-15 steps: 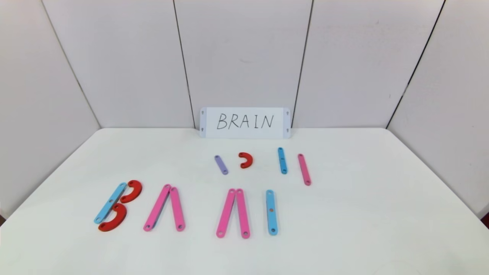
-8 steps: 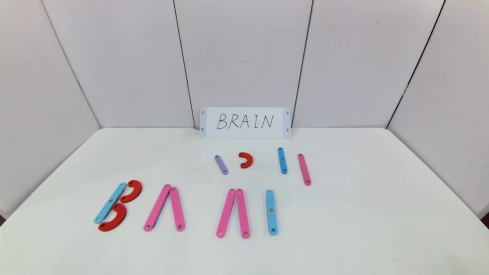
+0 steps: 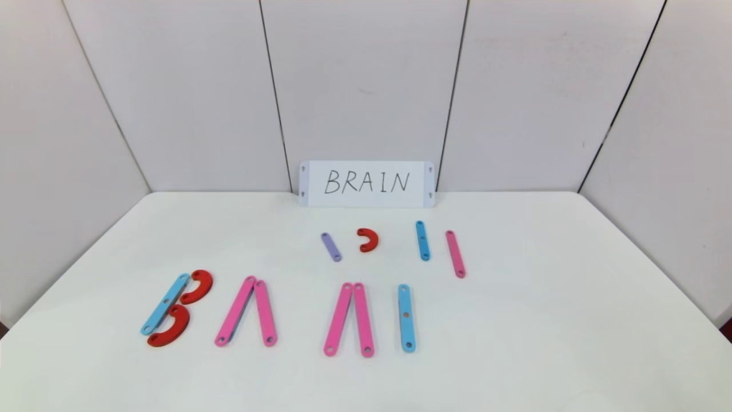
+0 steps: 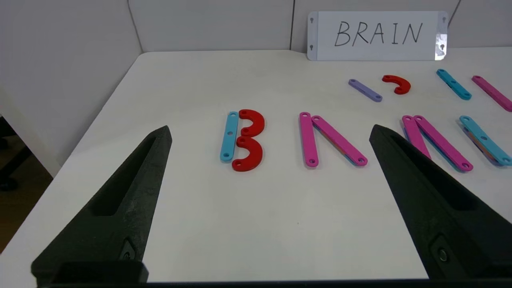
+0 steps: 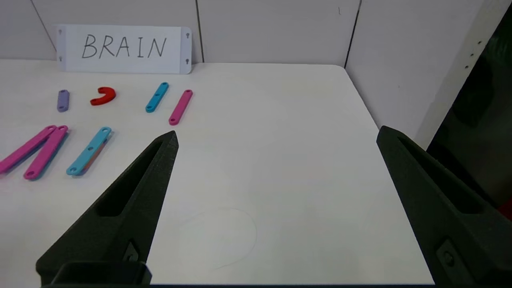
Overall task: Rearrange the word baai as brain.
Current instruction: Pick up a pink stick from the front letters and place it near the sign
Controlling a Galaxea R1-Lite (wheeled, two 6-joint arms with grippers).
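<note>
The white table carries everything, and the white card with "BRAIN" written in black stands at its far edge against the wall.

The word lies flat in a row on the near part of the table, left of the middle. It is made of four letters. The B is on the left: one light-blue strip with two red half-rings touching its side. Then come two A shapes, the first A and the second A, each made of two pink strips which meet at the far end and spread at the near end; neither has a crossbar. The I is one light-blue strip, just right of the second A.

Between the word and the card lie four spare pieces, apart from each other: a short purple strip, a red half-ring, a blue strip and a pink strip.

In total I count five pink strips, three blue strips, three red half-rings and one purple strip.

The left gripper hangs above the near left part of the table, with its jaws spread wide and nothing between them. The right gripper hangs above the near right part, also spread wide and holding nothing.

Compared with one second ago, no piece has changed its place.
</note>
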